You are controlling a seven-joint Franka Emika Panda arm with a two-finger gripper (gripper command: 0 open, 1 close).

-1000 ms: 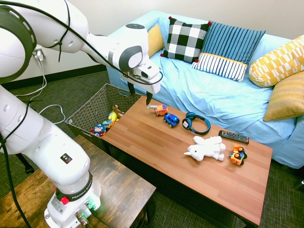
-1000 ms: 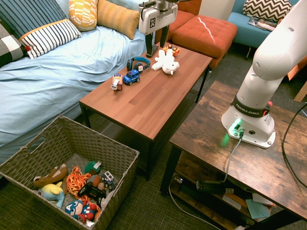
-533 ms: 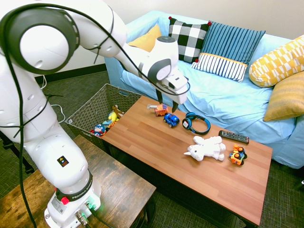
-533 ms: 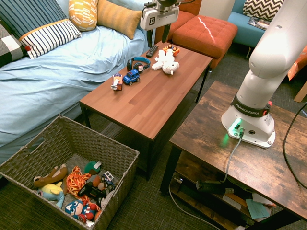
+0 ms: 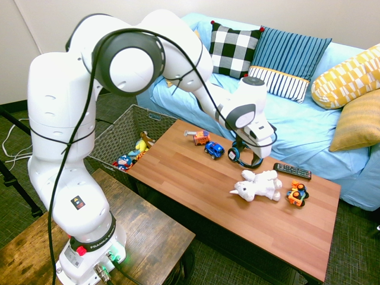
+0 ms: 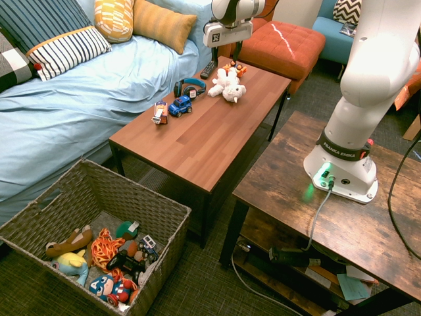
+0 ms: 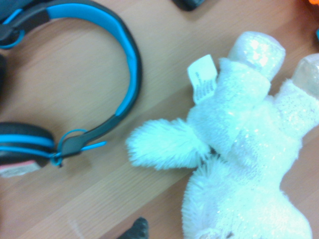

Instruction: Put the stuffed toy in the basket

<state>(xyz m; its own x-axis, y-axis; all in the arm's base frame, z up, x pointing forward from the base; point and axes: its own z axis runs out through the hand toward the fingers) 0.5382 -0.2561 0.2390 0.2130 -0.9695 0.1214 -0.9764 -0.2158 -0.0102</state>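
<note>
While fingers (image 6: 227, 54) hang spread and empty over the headphones (image 5: 246, 153) | stuffed toy (image 5: 258, 185) lies on counter (image 5: 196, 178) just past them | centre over torso, avoid headband, then descend

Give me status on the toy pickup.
Hand above the table, holding nothing. Stuffed toy lies on the table, untouched, headphones close beside it. Basket on the floor, already holds toys.

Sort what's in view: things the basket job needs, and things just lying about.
For the job:
stuffed toy
basket
claw, above the table near the toy

Lying about:
headphones
remote
blue car
orange truck
small truck
toys already in the basket
</note>
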